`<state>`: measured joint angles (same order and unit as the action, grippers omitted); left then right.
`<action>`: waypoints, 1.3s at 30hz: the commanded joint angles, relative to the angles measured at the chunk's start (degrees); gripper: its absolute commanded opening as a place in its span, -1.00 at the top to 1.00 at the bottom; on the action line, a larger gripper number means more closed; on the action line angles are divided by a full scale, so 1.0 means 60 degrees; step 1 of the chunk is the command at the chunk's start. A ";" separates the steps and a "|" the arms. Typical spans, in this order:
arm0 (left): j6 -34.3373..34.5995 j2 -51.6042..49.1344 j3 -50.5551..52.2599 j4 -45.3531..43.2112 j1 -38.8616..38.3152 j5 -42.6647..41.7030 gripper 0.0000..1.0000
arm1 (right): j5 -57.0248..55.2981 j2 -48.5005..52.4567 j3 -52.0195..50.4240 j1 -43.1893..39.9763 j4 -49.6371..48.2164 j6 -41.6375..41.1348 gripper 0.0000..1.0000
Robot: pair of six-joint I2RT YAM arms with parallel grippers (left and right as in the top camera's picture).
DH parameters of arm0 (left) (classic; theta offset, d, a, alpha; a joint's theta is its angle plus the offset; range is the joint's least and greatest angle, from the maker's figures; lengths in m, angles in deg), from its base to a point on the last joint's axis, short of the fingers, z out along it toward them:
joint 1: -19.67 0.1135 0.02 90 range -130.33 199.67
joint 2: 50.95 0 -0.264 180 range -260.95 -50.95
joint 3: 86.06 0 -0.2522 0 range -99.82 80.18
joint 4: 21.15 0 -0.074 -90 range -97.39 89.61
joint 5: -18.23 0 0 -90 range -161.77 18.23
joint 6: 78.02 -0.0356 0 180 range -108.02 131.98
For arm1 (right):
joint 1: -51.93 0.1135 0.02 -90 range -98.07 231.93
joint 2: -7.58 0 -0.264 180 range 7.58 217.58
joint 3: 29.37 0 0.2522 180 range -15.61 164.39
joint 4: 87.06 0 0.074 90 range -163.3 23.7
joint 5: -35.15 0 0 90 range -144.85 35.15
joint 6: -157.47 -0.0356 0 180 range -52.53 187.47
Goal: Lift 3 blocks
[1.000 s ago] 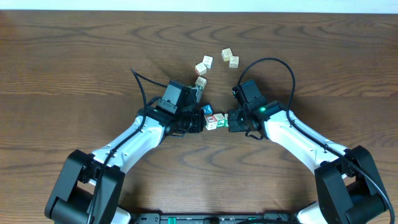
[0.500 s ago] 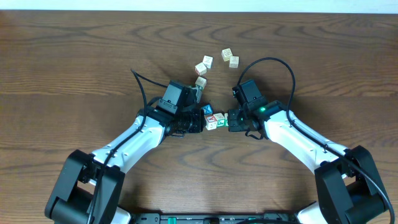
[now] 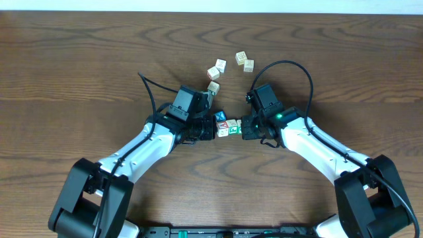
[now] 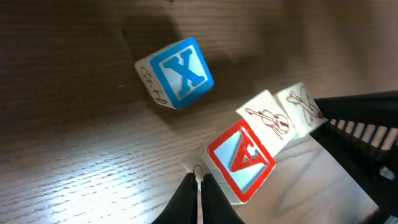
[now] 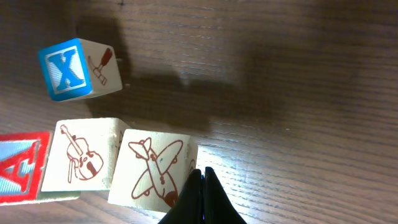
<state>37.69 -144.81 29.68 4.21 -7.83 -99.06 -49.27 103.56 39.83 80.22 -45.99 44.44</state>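
Observation:
Three blocks form a tight row: a red-faced "A" cube (image 4: 241,160), a cream cube with a violin drawing (image 4: 267,118) and a cream cube with a plane drawing (image 5: 152,168). My left gripper (image 4: 199,180) is shut, its closed tips pressed against the "A" cube's end. From the other side my right gripper (image 5: 202,177), also shut, presses on the plane cube. In the overhead view the row (image 3: 227,128) is squeezed between the left gripper (image 3: 213,128) and the right gripper (image 3: 242,127). Its shadow falls offset on the wood, so it seems slightly raised.
A blue "X" cube (image 3: 220,116) lies loose just beyond the row, also in the left wrist view (image 4: 177,71). Several more cream cubes lie farther back (image 3: 213,86), (image 3: 221,65), (image 3: 248,65). The brown wooden table (image 3: 79,79) stretches out on all sides.
Both grippers and the pinched row have barely shifted in the overhead view. The blue "X" cube and the far cubes have not moved.

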 commanded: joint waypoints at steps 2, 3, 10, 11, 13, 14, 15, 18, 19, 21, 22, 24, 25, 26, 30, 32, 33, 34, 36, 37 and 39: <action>0.0007 -0.0109 -0.0153 -0.0477 -0.0506 -0.1555 0.86 | 0.3195 -0.0087 0.0437 0.0605 -0.0375 0.0350 0.98; 0.0007 -0.0109 -0.0153 -0.0506 -0.0506 -0.1555 0.85 | 0.3195 -0.0087 0.0437 0.0605 -0.0375 0.0353 0.97; 0.0011 -0.0109 -0.0153 -0.0521 -0.0510 -0.1559 0.86 | 0.3195 -0.0087 0.0437 0.0605 -0.0375 0.0350 0.98; 0.0011 -0.0109 -0.0157 -0.0521 -0.0510 -0.1555 0.86 | 0.3195 -0.0087 0.0437 0.0605 -0.0375 0.0350 0.98; 0.0007 -0.0109 -0.0153 -0.0521 -0.0510 -0.1555 0.85 | 0.3191 -0.0087 0.0437 0.0605 -0.0372 0.0350 0.98; 0.0007 -0.0109 -0.0153 -0.0521 -0.0510 -0.1555 0.86 | 0.3191 -0.0087 0.0437 0.0605 -0.0375 0.0350 0.98; 0.0004 -0.0113 -0.0153 -0.0521 -0.0510 -0.1555 0.86 | 0.3191 -0.0087 0.0437 0.0605 -0.0375 0.0350 0.98; 0.0007 -0.0153 -0.0153 -0.0539 -0.0510 -0.1555 0.86 | 0.3191 -0.0087 0.0437 0.0608 -0.0375 0.0350 0.98; 0.0007 -0.0197 -0.0153 -0.0550 -0.0510 -0.1555 0.85 | 0.3191 -0.0087 0.0437 0.0608 -0.0375 0.0350 0.97; 0.0011 -0.0299 -0.0153 -0.0554 -0.0510 -0.1559 0.85 | 0.3191 -0.0087 0.0437 0.0608 -0.0375 0.0350 0.98; 0.0011 -0.0357 -0.0153 -0.0568 -0.0510 -0.1599 0.86 | 0.3191 -0.0087 0.0437 0.0608 -0.0372 0.0350 0.98; 0.0011 -0.0528 -0.0153 -0.0641 -0.0510 -0.1745 0.86 | 0.3191 -0.0087 0.0437 0.0608 -0.0375 0.0350 0.98; 0.0015 -0.0637 -0.0157 -0.0732 -0.0510 -0.1887 0.86 | 0.3187 -0.0087 0.0437 0.0608 -0.0372 0.0350 0.98; 0.0015 -0.0732 -0.0153 -0.0820 -0.0510 -0.2025 0.85 | 0.3187 -0.0087 0.0437 0.0608 -0.0375 0.0353 0.98; 0.0087 -0.0984 -0.0153 -0.0951 -0.0510 -0.2127 0.85 | 0.3180 -0.0084 0.0437 0.0608 -0.0375 0.0353 0.98; 0.0087 -0.0991 -0.0153 -0.0951 -0.0510 -0.2127 0.86 | 0.3126 -0.0084 0.0437 0.0612 -0.0372 0.0353 0.97; 0.0087 -0.0991 -0.0157 -0.0958 -0.0510 -0.2127 0.86 | 0.3107 -0.0084 0.0437 0.0616 -0.0372 0.0353 0.97; 0.0087 -0.0991 -0.0157 -0.0984 -0.0510 -0.2127 0.86 | 0.3111 -0.0084 0.0437 0.0619 -0.0372 0.0350 0.97; 0.0087 -0.0991 -0.0157 -0.0987 -0.0510 -0.2127 0.86 | 0.3107 -0.0084 0.0437 0.0641 -0.0368 0.0353 0.97; 0.0087 -0.0991 -0.0157 -0.0984 -0.0510 -0.2124 0.86 | 0.3082 -0.0080 0.0437 0.0674 -0.0372 0.0350 0.97; 0.0087 -0.0991 -0.0157 -0.0984 -0.0510 -0.2127 0.86 | 0.2962 -0.0066 0.0437 0.0750 -0.0364 0.0346 0.98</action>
<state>37.93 -151.35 29.71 1.04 -7.81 -98.14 -47.65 103.54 39.83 80.22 -45.75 45.86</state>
